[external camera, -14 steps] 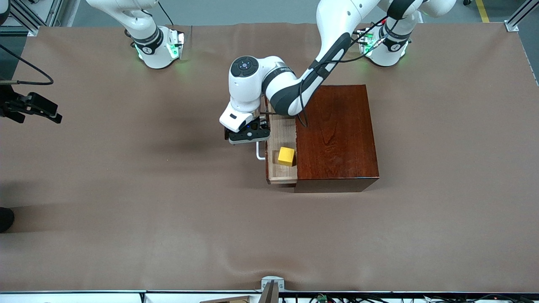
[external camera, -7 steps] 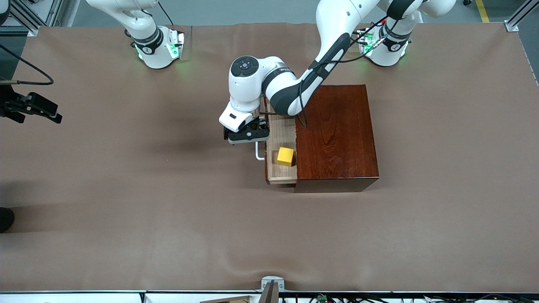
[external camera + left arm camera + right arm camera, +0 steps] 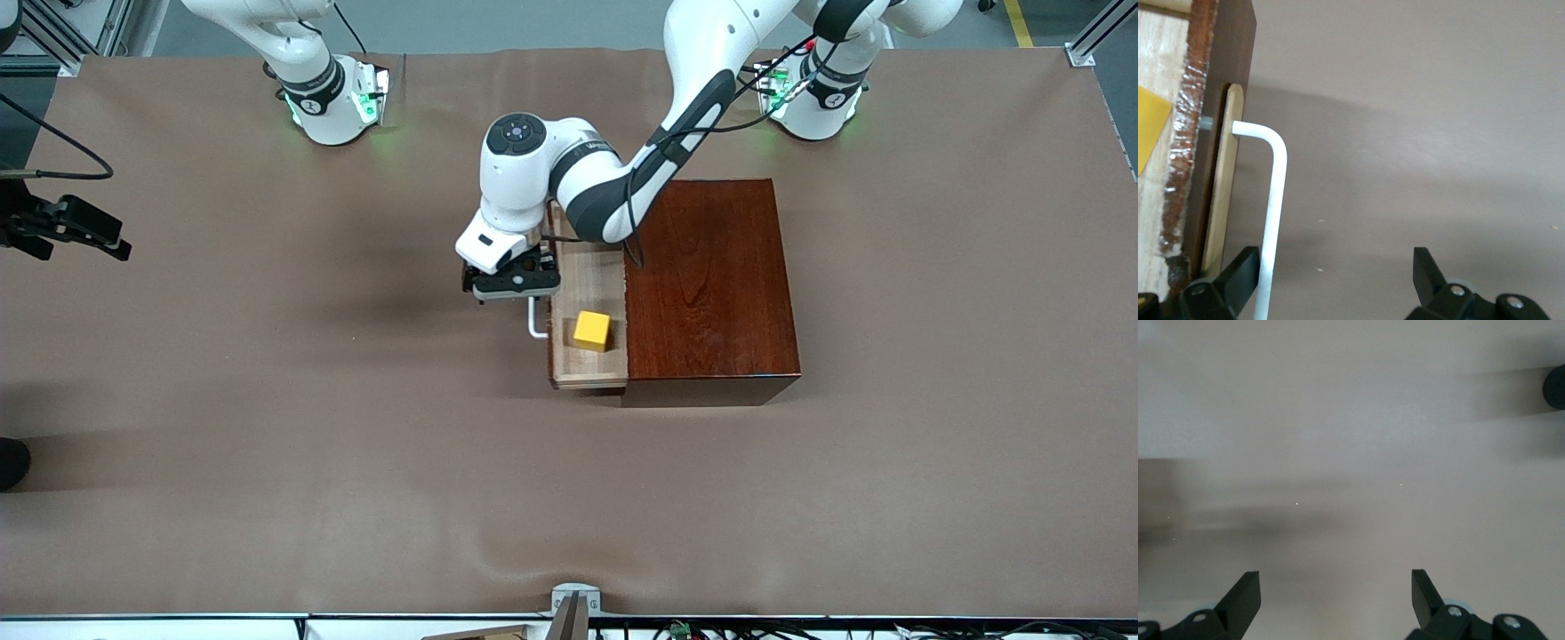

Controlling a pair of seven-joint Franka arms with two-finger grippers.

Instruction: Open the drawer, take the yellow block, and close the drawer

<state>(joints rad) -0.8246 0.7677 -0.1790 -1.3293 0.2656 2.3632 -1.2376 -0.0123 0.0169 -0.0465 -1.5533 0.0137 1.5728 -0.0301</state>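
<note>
The reddish-brown wooden box (image 3: 711, 284) stands mid-table. Its drawer (image 3: 589, 271) is pulled partly out toward the right arm's end, with the yellow block (image 3: 592, 330) lying in its plywood tray. My left gripper (image 3: 511, 284) is over the white handle (image 3: 533, 322), fingers open. In the left wrist view the handle bar (image 3: 1275, 200) runs between the open fingers of the left gripper (image 3: 1338, 257), close against one finger (image 3: 1238, 273); a corner of the block (image 3: 1151, 137) shows. My right gripper (image 3: 1336, 577) is open and empty over bare table.
My black right gripper reaches in at the right arm's end of the table. The brown table cover (image 3: 356, 462) is bare around the box. A metal bracket (image 3: 573, 600) sits at the table edge nearest the camera.
The drawer has slid farther out toward the right arm's end, along with my left gripper at the handle. The yellow block rode along in the tray.
</note>
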